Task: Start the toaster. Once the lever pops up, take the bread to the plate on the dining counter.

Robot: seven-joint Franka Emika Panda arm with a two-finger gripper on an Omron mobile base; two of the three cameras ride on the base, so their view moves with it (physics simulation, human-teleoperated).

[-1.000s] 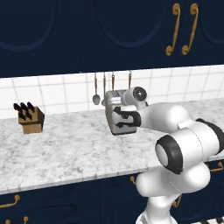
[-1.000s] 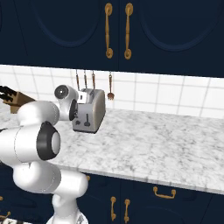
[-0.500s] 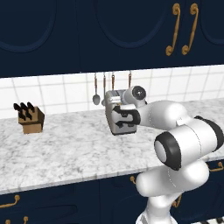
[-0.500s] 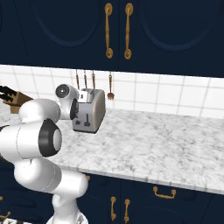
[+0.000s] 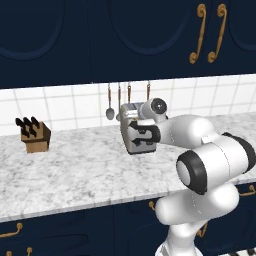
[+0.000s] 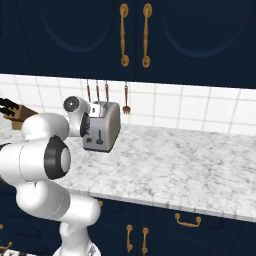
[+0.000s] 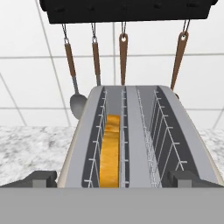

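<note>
The silver-grey toaster (image 5: 131, 131) (image 6: 105, 126) stands on the marble worktop near the tiled wall. Its lever (image 6: 99, 136) is a small dark knob in the slot of the narrow face. The bread (image 7: 109, 153) sits low in the left slot of the toaster (image 7: 131, 131), golden edge up. My gripper (image 5: 143, 133) (image 6: 86, 125) (image 7: 113, 180) is open at the toaster's near end, just below its top. One fingertip (image 7: 41, 178) is at each side of the body, and nothing is held. The plate and the dining counter are out of view.
A wooden knife block (image 5: 34, 136) (image 6: 12, 113) stands at the left of the worktop. Several utensils (image 5: 119, 100) (image 7: 123, 59) hang from a rail on the tiles right behind the toaster. Dark navy wall cabinets (image 5: 150, 35) hang overhead.
The hand has crept slightly up and closer to the toaster's near end. Its jaws are as wide as before, and the toaster and bread have not moved.
</note>
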